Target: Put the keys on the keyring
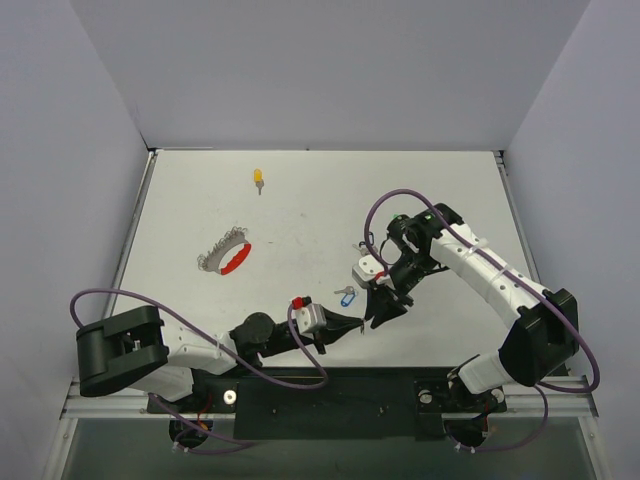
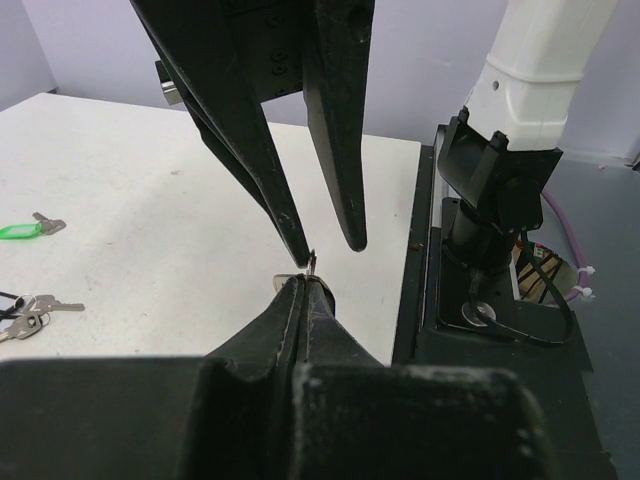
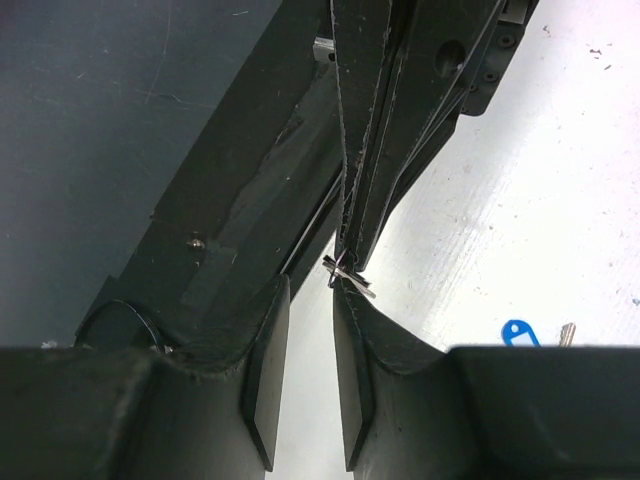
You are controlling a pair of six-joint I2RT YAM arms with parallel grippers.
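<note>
My left gripper (image 1: 358, 323) is shut on a small silver key (image 3: 348, 272), whose tip pokes out between the fingertips in the left wrist view (image 2: 308, 265). My right gripper (image 1: 383, 312) is open and points down at that key, its right fingertip (image 3: 342, 292) almost touching it. A blue-tagged key (image 1: 346, 296) lies on the table beside both grippers and also shows in the right wrist view (image 3: 520, 333). The keyring (image 1: 228, 255), a wire loop with a red arc and silver pieces, lies at centre left. A yellow-tagged key (image 1: 259, 179) lies near the back edge, left of centre. A green-tagged key (image 2: 25, 230) and a black-tagged bunch (image 2: 25, 310) lie on the table.
The white table (image 1: 320, 210) is bounded by purple-grey walls at the back and sides. The black base rail (image 2: 480, 340) with the right arm's mount runs along the near edge, close to both grippers.
</note>
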